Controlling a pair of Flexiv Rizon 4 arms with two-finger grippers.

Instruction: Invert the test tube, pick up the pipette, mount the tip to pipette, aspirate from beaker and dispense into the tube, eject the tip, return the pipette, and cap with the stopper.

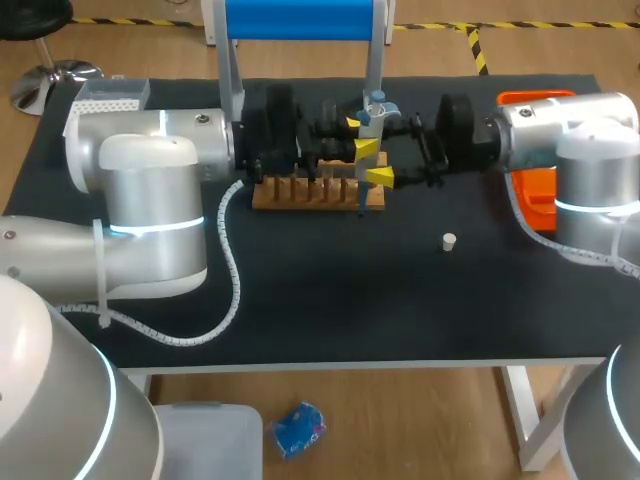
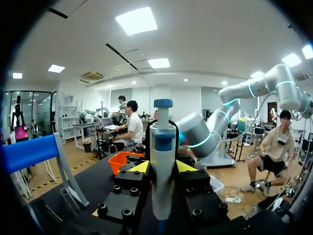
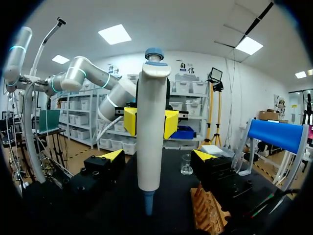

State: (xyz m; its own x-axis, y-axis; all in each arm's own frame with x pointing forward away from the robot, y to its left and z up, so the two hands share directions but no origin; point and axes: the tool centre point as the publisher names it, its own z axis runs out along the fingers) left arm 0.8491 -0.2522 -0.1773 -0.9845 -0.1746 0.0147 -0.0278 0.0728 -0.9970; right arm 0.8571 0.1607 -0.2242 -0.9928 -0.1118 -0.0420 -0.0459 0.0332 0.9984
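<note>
Pinching the pipette between both yellow tips, the left claw is holding it upright at upper centre of the head view, just above the rack. The right claw is sitting spread, one finger at each side of the barrel and neither touching it. I am reading this as the handover step, with the pipette passing from the right arm to the left. Its blue nose is looking bare, so probably no tip is mounted yet. Doing this well is coming down to three things: closing the left fingers squarely on the barrel, higher than the right's grip, keeping the pipette vertical, and opening the right only once the left is gripping firmly. The nose is hanging close over the rack, so dipping is risking a knock. The stopper is lying alone right of centre.
</note>
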